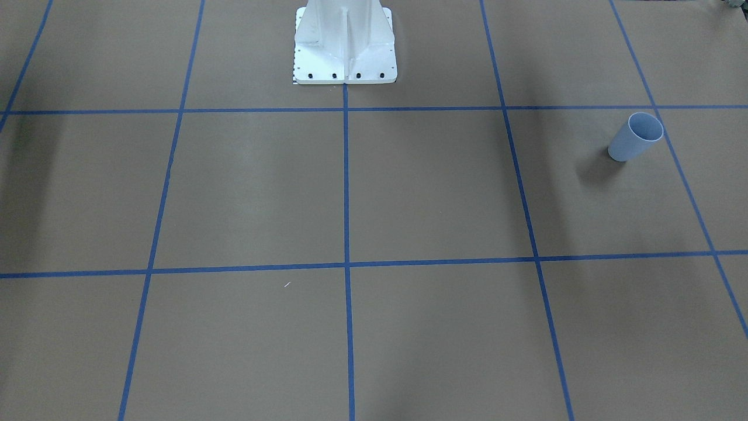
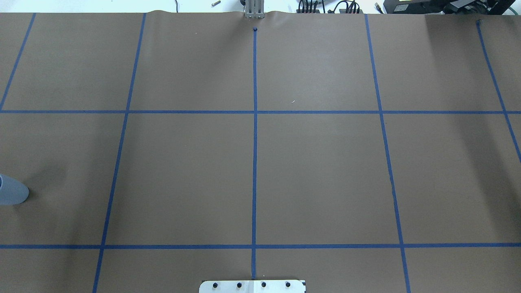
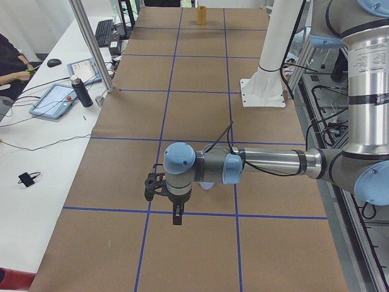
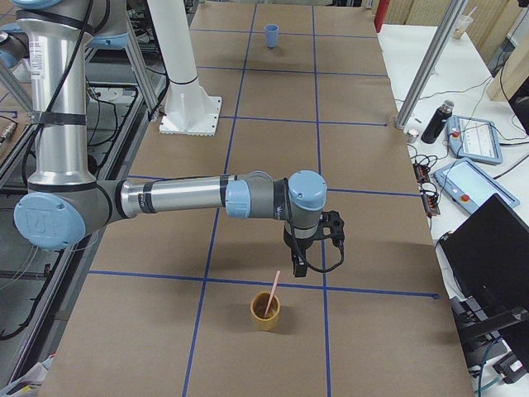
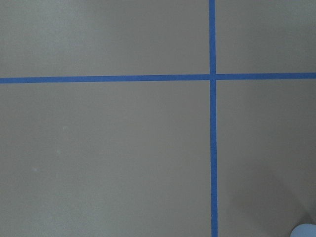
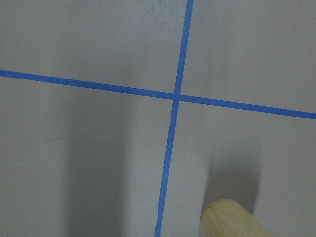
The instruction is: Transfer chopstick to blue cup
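Note:
The blue cup [image 1: 636, 137] stands upright on the brown table, on my left side; it also shows at the overhead view's left edge [image 2: 12, 194] and far off in the exterior right view [image 4: 271, 35]. One pale pink chopstick [image 4: 274, 289] leans in a tan cup [image 4: 266, 312] on my right side. My right gripper [image 4: 298, 269] hangs just beyond that cup, above the table. My left gripper [image 3: 177, 216] hangs near the blue cup [image 3: 206, 185], which the arm mostly hides. Both grippers show only in side views, so I cannot tell whether they are open or shut.
The white robot pedestal [image 1: 345, 41] stands at the table's middle back. Blue tape lines grid the brown table [image 2: 325, 171]. A tiny white fleck [image 1: 287, 285] lies on it. A side desk holds tablets and a dark bottle [image 3: 80, 91].

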Available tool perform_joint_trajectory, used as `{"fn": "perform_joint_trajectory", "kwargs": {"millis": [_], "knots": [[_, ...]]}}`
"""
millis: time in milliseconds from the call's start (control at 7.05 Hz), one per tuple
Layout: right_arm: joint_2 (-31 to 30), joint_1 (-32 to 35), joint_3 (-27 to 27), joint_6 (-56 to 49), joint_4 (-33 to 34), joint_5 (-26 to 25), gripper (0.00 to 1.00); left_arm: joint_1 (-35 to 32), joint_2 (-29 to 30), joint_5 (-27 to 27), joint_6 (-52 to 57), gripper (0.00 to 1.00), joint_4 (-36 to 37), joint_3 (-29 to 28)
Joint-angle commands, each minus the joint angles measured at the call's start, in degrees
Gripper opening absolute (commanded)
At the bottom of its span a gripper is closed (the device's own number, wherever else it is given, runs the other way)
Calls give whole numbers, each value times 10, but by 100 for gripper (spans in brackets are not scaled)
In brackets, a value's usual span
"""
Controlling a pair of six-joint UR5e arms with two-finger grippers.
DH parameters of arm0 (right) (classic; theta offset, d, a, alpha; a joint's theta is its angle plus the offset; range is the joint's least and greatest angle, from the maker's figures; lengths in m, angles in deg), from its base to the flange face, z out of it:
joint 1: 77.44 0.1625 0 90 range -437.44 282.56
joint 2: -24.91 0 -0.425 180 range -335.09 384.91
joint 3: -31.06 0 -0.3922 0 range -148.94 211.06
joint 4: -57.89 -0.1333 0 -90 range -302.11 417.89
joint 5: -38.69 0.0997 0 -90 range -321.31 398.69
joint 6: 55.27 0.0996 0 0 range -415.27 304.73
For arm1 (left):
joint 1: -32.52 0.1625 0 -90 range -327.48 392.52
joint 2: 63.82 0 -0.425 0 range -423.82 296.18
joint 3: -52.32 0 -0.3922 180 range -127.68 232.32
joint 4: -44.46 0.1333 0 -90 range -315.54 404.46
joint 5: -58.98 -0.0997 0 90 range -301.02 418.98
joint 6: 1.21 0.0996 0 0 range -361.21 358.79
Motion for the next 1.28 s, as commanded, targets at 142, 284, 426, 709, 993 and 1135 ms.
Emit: {"fn": "perform_joint_trajectory", "kwargs": {"millis": [142,284,426,709,993,1135], "knots": [[-1,1,-26,0,3,2,100,64,57,16,-8,98,0,12],[0,1,-37,-2,-1,2,100,68,56,22,-14,98,-1,15],[5,0,-46,-2,4,-3,100,68,55,56,-64,98,1,24],[1,-7,-53,-1,2,-4,100,128,13,92,-237,98,-65,50],[0,-7,-49,5,2,3,100,175,-75,65,-323,98,-238,48],[0,-7,-49,5,2,20,100,190,-100,55,-324,98,-264,47]]}}
